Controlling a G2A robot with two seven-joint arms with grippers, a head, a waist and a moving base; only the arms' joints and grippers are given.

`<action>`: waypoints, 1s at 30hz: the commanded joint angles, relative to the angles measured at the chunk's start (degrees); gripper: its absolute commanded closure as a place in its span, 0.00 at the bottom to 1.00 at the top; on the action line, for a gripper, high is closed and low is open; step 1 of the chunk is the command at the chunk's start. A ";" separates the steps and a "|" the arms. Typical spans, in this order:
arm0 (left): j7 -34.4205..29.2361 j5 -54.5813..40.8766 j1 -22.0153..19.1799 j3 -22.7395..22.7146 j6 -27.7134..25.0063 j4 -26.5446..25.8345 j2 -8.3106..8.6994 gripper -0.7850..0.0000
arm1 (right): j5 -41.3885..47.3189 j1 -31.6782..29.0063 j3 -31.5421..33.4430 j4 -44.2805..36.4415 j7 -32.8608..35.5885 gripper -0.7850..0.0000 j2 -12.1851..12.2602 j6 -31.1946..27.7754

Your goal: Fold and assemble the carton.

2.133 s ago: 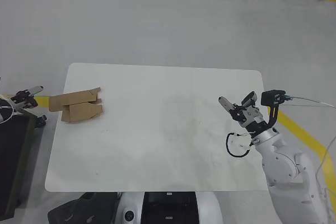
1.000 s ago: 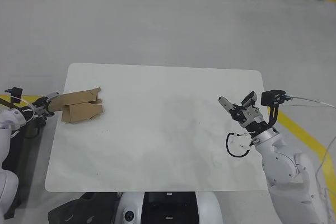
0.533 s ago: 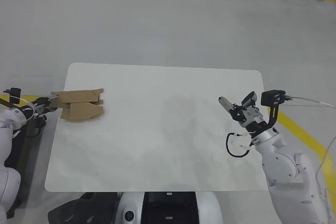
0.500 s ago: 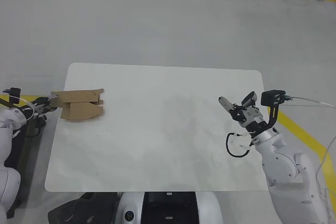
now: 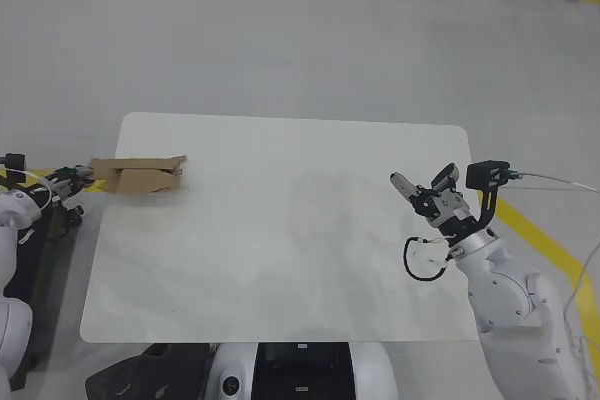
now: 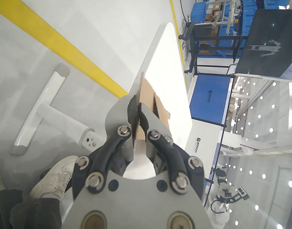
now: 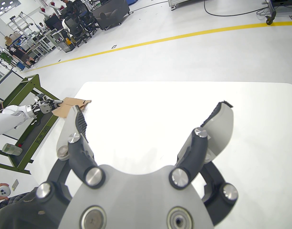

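While your left fingers [image 6: 134, 114] are clamping the carton [image 5: 140, 175] at the counter's [image 5: 280, 250] far-left edge, one end sticking out past it, your right fingers [image 7: 79, 121] are just hanging spread wide over the right side, gripping nothing.

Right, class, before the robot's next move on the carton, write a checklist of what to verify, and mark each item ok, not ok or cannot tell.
1. Left gripper shut on the carton edge: ok.
2. Right gripper open, ready to help: ok.
3. Right gripper close to the carton: not ok, it hangs over the opposite side of the table.
4. Carton folded into shape: not ok, its panels lie collapsed.
5. Carton resting on the table: cannot tell; its gripped end overhangs the edge.
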 commanded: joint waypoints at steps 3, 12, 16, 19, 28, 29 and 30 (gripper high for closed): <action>-0.60 -0.81 -0.06 -0.85 -0.25 -0.18 0.18 1.00 | 0.00 0.00 0.00 0.00 0.00 0.00 0.00 0.00; -5.01 -6.35 -1.15 -4.97 -4.09 -0.48 1.70 1.00 | 0.00 0.00 0.00 0.00 0.00 0.00 0.00 0.00; -8.87 -9.70 -1.60 -7.18 -4.99 -1.35 2.50 1.00 | 0.00 0.00 0.00 0.00 0.00 0.00 0.00 0.00; -12.03 -11.23 -1.77 -8.35 -5.84 -2.58 2.97 1.00 | 0.00 0.00 0.00 0.00 0.00 0.00 0.00 0.00; -17.57 -13.44 -1.07 -10.00 -5.27 -12.74 3.61 1.00 | 0.00 0.00 0.00 0.00 0.00 0.00 0.00 0.00; -18.29 -14.39 -0.53 -10.06 -4.56 -14.72 3.50 1.00 | 0.00 0.00 0.00 0.00 0.00 0.00 0.00 0.00; -18.94 -15.36 0.01 -10.13 -3.90 -16.55 3.40 1.00 | 0.00 0.00 0.00 0.00 0.00 0.00 0.00 0.00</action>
